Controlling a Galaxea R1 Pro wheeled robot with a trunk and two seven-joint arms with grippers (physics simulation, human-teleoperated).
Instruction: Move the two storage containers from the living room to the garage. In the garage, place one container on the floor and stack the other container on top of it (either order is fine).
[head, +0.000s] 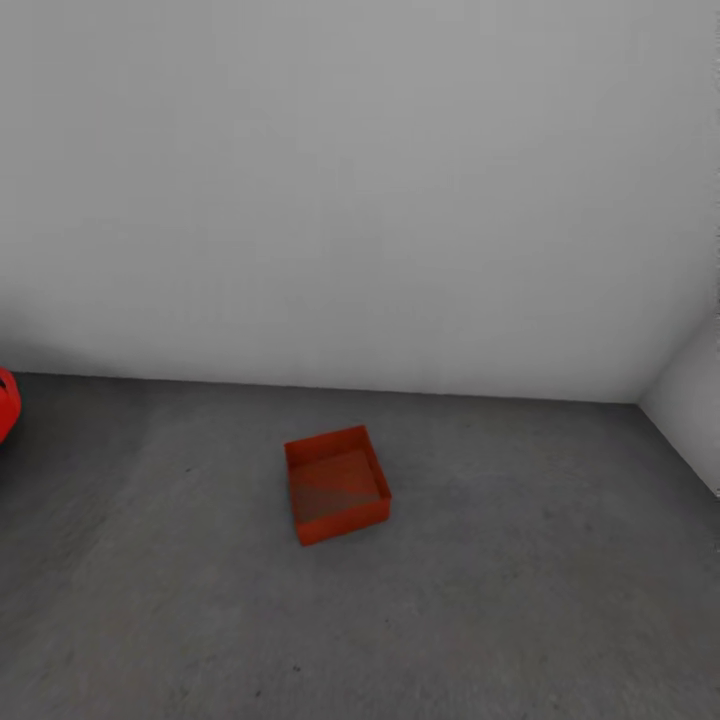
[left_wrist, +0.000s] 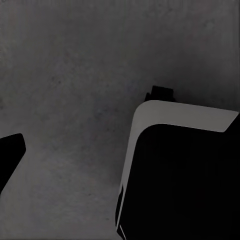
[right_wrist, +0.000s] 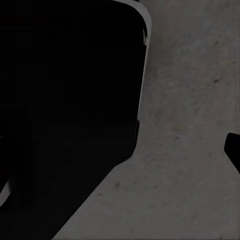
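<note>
One orange-red storage container (head: 337, 484) sitting open-topped and upright on the dark grey concrete floor (head: 520, 600) of the garage, a little way out from the plain white-grey back wall (head: 360, 190) and slightly skewed to it. Empty inside, flat bottom showing. Likely rigid and light, with straight thin walls offering little to slip on; best taken by pinching a rim wall, or by squeezing two opposite sides between both arms. Probably forgiving if set down gently, though a second bin laid on top would need squaring up first. Nothing crowding it: a sliver of red car (head: 6, 402) at the far left edge, a side wall (head: 690, 410) closing the corner on the right, both well apart from the bin. Wrist views over bare concrete beside dark robot body panels (left_wrist: 180, 175); state of the fingers on either arm impossible to tell.
</note>
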